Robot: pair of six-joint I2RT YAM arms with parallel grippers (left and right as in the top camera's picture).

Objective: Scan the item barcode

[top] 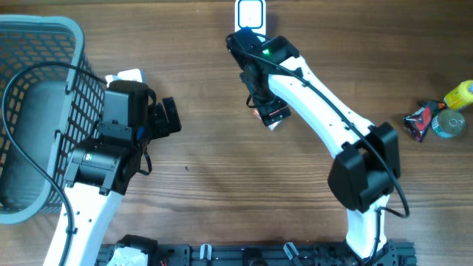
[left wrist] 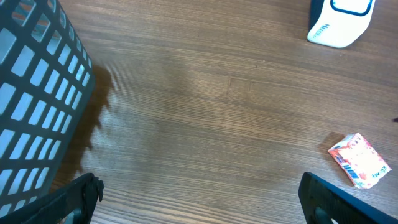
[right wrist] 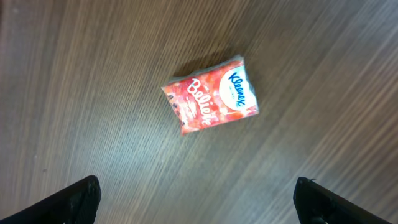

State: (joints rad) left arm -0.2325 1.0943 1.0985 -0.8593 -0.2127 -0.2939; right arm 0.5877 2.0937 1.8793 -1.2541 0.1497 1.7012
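The item is a red tissue pack with a white and blue label, lying flat on the wooden table. It also shows in the left wrist view and partly under the right arm in the overhead view. My right gripper hovers above it, open and empty, with the pack lying beyond the fingertips. A white and blue scanner stands at the table's far edge, just behind the right wrist; it also shows in the left wrist view. My left gripper is open over bare wood, beside the basket and left of the pack.
A grey mesh basket fills the left side of the table, close to the left arm. A yellow bottle, a round can and a red and black packet lie at the right edge. Something white sits behind the left wrist.
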